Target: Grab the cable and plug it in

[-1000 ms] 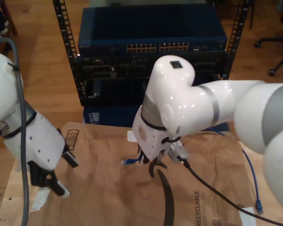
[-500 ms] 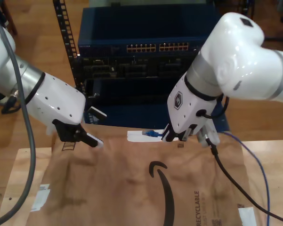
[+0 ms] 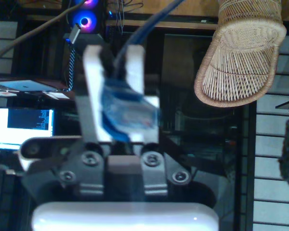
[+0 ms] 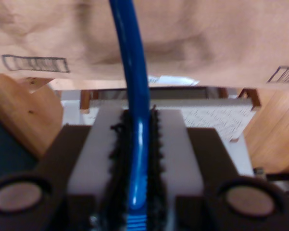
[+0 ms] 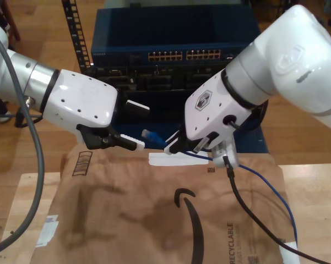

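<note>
Cable (image 4: 134, 120) pinched by my second gripper (image 4: 134, 144); my first gripper (image 3: 116, 96) clamps its plug (image 3: 130, 111).

- My worktop (image 5: 22, 192) is a light wooden table, seen from above in the exterior view.
- A sheet of brown packing paper (image 5: 137, 220) covers most of it, printed with a black curved arrow and the word "RECYCLABLE".
- Bare wood shows along the worktop's edge at the exterior view's left and right.
- A white strip (image 5: 173, 159) lies at the far edge.
- The blue cable (image 5: 281, 201) trails across the paper toward the worktop's near corner at the exterior view's right.
</note>
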Robot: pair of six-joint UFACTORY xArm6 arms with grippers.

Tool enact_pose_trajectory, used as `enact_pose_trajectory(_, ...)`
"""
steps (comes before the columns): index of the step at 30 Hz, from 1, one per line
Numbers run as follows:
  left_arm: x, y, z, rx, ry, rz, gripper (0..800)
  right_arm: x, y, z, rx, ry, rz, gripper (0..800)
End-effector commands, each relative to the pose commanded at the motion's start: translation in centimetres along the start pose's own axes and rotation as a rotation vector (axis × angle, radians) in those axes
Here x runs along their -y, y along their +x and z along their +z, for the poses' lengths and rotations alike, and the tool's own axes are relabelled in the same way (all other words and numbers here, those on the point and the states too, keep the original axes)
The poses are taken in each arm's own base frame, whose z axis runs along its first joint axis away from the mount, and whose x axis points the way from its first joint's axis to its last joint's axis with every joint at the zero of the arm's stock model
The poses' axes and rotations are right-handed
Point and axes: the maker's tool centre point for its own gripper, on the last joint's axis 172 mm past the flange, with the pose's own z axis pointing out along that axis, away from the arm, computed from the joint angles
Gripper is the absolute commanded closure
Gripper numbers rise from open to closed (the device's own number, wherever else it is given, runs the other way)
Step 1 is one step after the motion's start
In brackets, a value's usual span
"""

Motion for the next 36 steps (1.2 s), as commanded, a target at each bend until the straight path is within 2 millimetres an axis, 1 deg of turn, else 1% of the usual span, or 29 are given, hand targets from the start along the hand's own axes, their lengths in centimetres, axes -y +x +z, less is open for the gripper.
enact_pose_trajectory(3, 0.0, 0.0, 0.1, 0.007, 0.001, -0.004, 31, 0.2, -0.1, -0.2, 0.005, 0.003, 0.004, 798)
enact_pose_trajectory(6, 0.3, -0.2, 0.2, 0.013, 0.012, -0.002, 84, 0.3, -0.2, -0.3, 0.006, 0.006, 0.003, 798)
enact_pose_trajectory(9, 0.8, -0.2, 0.4, 0.020, 0.030, -0.007, 171, 0.2, -0.2, -0.2, 0.006, 0.004, 0.003, 798)
enact_pose_trajectory(11, 1.2, -0.3, 0.5, 0.026, 0.044, -0.009, 206, 0.2, -0.2, -0.3, 0.007, 0.005, 0.002, 798)
enact_pose_trajectory(13, 1.3, -0.3, 0.5, 0.026, 0.045, -0.007, 275, 0.1, -0.2, -0.2, 0.006, 0.003, 0.000, 798)
enact_pose_trajectory(15, 1.3, -0.3, 0.6, 0.027, 0.046, -0.008, 295, 0.0, -0.3, -0.3, 0.007, 0.001, 0.000, 798)
enact_pose_trajectory(16, 1.3, -0.3, 0.6, 0.027, 0.046, -0.008, 323, -0.1, -0.3, -0.3, 0.006, -0.001, 0.000, 798)
enact_pose_trajectory(20, 1.3, -0.3, 0.5, 0.027, 0.044, -0.009, 338, -0.1, -0.3, -0.4, 0.006, 0.001, -0.003, 798)
enact_pose_trajectory(22, 1.3, -0.3, 0.5, 0.028, 0.044, -0.009, 370, -0.2, -0.3, -0.4, 0.006, 0.001, -0.003, 798)
enact_pose_trajectory(25, 1.2, -0.3, 0.5, 0.028, 0.042, -0.009, 395, -0.2, -0.3, -0.4, 0.008, 0.001, -0.002, 798)
enact_pose_trajectory(28, 1.0, -1.0, 0.5, 0.060, 0.033, -0.007, 417, -0.2, -0.3, -0.4, 0.008, 0.002, -0.003, 798)
enact_pose_trajectory(30, 0.9, -1.1, 0.6, 0.072, 0.027, 0.003, 434, -0.2, -0.3, -0.4, 0.007, 0.002, -0.004, 798)
enact_pose_trajectory(36, 0.8, -0.7, 0.3, 0.075, 0.016, 0.003, 452, -0.3, -0.3, -0.4, 0.007, 0.002, -0.004, 798)
